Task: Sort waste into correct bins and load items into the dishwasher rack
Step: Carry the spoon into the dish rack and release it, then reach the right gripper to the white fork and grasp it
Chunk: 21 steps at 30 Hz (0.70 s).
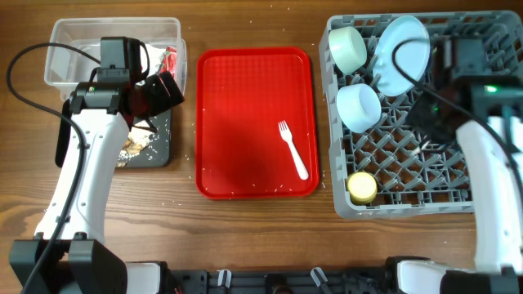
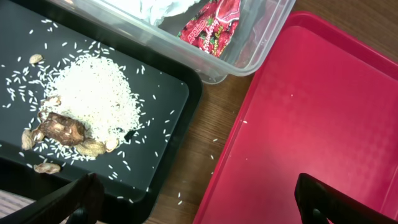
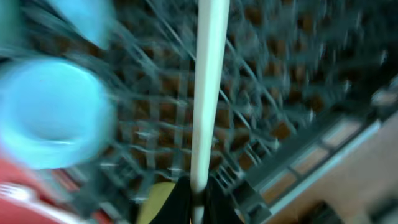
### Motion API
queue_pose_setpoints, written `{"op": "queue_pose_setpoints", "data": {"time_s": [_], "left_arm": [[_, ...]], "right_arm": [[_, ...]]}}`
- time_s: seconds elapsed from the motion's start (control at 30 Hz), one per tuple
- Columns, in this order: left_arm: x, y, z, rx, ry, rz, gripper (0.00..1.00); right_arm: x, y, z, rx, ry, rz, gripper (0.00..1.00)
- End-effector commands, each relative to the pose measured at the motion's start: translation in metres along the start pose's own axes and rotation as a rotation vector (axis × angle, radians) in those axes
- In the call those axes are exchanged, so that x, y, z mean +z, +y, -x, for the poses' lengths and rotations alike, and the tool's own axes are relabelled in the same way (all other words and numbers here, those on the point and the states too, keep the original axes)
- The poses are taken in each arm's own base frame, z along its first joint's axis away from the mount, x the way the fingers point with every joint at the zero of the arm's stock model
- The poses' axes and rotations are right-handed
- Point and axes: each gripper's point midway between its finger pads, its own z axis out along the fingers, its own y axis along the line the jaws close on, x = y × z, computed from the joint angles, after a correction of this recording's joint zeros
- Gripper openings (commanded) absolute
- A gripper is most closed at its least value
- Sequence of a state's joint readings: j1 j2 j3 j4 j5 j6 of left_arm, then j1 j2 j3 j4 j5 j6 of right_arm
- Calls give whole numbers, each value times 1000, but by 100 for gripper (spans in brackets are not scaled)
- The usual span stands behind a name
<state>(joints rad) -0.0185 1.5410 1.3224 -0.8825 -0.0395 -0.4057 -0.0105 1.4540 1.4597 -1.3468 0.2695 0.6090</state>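
Observation:
My left gripper (image 2: 196, 194) is open and empty, hovering over the gap between the black tray (image 2: 161, 93) and the red serving tray (image 2: 311, 112). Rice and brownish food scraps (image 2: 81, 112) lie in the black tray. The clear tub (image 2: 249, 56) holds a red snack wrapper (image 2: 211, 25) and a white napkin (image 2: 161, 7). My right gripper (image 3: 198, 200) is shut on the white spoon's handle (image 3: 208, 93) above the grey dishwasher rack (image 1: 400, 204). The rack holds the light blue plate (image 1: 404, 53), pale green bowl (image 1: 349, 47), light blue bowl (image 1: 359, 106) and yellow cup (image 1: 362, 188). The white fork (image 1: 292, 149) lies on the red tray.
The red serving tray (image 1: 245, 122) sits between the bins on the left and the rack on the right. Loose rice grains dot the wooden table (image 1: 245, 237) round the trays. The right wrist view is blurred by motion.

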Motion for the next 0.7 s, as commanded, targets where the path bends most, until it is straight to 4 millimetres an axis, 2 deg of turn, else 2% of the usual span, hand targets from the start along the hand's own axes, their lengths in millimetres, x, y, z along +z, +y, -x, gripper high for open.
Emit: {"op": "queue_pose_setpoints", "data": {"time_s": [0.0,0.03,0.1,0.17,0.23,0.3,0.37,0.47,0.53,0.57,0.63,0.67], "left_arm": [[-1,0,6,-8,-11,-3,100],[-1,0,6,-8,-11,-3,100],[-1,0,6,-8,-11,-3,100],[-1,0,6,-8,-11,-3,100],[-1,0,6,-8,-11,-3,100],[-1,0,6,-8,-11,-3,100],[-1,0,6,-8,-11,-3,100],[-1,0,6,-8,-11,-3,100],[-1,0,6,-8,-11,-3,100],[-1,0,6,-8,-11,-3,100],[-1,0,6,-8,-11,-3,100],[-1,0,6,-8,-11,-3,100]], "right_arm": [[52,5,-25,54,87,10,5],[63,11,-31,55,101,31,6],[74,21,-35,58,111,82,19],[74,32,-31,42,98,137,27],[70,49,-25,-20,81,223,41],[63,58,-21,-60,73,275,47],[49,68,-13,-120,54,333,50],[10,82,2,-196,-7,418,51],[-21,99,3,-266,-60,491,51],[-42,119,-5,-327,-88,546,51],[-63,153,-27,-434,-117,618,54],[-69,188,-56,-545,-129,642,56]]}}
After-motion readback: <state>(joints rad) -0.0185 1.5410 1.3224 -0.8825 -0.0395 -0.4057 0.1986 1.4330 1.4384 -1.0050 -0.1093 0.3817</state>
